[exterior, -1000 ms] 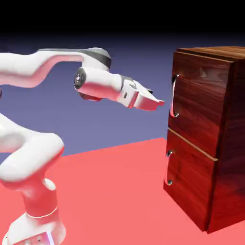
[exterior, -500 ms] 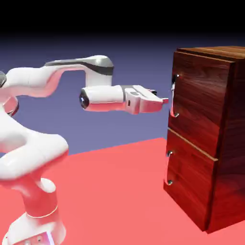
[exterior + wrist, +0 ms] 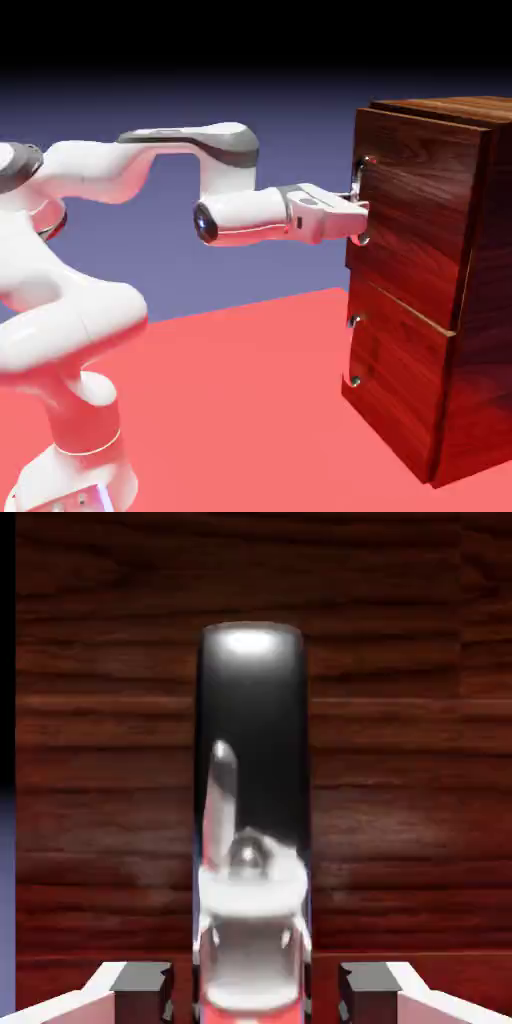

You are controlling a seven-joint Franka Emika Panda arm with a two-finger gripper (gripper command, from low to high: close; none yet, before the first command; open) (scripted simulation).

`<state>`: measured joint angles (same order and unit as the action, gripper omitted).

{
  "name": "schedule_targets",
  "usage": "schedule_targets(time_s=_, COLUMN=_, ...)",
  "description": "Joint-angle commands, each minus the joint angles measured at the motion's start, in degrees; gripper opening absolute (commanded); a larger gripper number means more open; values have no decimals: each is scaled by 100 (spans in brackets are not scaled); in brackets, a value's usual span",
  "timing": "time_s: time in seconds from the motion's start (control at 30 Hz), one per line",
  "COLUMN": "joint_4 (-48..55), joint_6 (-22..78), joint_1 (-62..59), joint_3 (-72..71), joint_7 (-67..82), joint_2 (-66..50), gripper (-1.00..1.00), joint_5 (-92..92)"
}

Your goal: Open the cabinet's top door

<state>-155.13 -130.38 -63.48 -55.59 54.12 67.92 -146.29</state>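
A white robot arm (image 3: 120,190) reaches level across a red table (image 3: 240,400) toward a tall cabinet (image 3: 440,300) of dark reddish-brown glossy wood, which stands at the 3 o'clock side of the exterior view. Its pincer (image 3: 358,210) meets the long curved silver handle (image 3: 360,200) of the top door (image 3: 415,215), the larger upper front panel, with the handle running along that panel's 9 o'clock edge. The pincer is open around the handle, its jaws wide apart on either side of the bar.

In the hand view, the handle (image 3: 250,812) fills the centre as an upright, dark, mirror-like bar running from about 12 o'clock down to 6 o'clock, with a bright glint near its top and the white arm reflected in its lower half. Two small grey fingertips (image 3: 142,982) show at the bottom edge, at roughly 7 and 5 o'clock, one on each side of the bar. Wood grain of the top door (image 3: 400,762) covers the rest of that view.

Below the top door, at about 4 o'clock in the exterior view, sits the shorter lower panel (image 3: 400,390) with its own short silver handle (image 3: 353,350). The top door's 9 o'clock edge stands slightly forward of the lower panel's edge. A blue-violet backdrop (image 3: 250,120) lies behind the arm.
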Motion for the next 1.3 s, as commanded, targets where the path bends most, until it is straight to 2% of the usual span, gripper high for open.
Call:
schedule_targets(time_s=0.0, joint_4=-138, joint_6=243, joint_1=62, joint_3=162, joint_7=32, joint_2=-12, gripper=-100, joint_5=142)
schedule_targets(time_s=0.3, joint_4=-915, joint_6=2486, joint_1=62, joint_3=1641, joint_7=386, joint_2=-291, gripper=-100, joint_5=1686)
schedule_targets(time_s=0.57, joint_4=-855, joint_6=4480, joint_1=-568, joint_3=2849, joint_7=1008, joint_2=-1182, gripper=-100, joint_5=3424)
schedule_targets(time_s=0.83, joint_4=0, joint_6=6115, joint_1=-1239, joint_3=3615, joint_7=1892, joint_2=-2788, gripper=-100, joint_5=5320)
schedule_targets(time_s=1.27, joint_4=2292, joint_6=7673, joint_1=-1580, joint_3=3948, joint_7=2868, joint_2=-5485, gripper=-100, joint_5=7685)
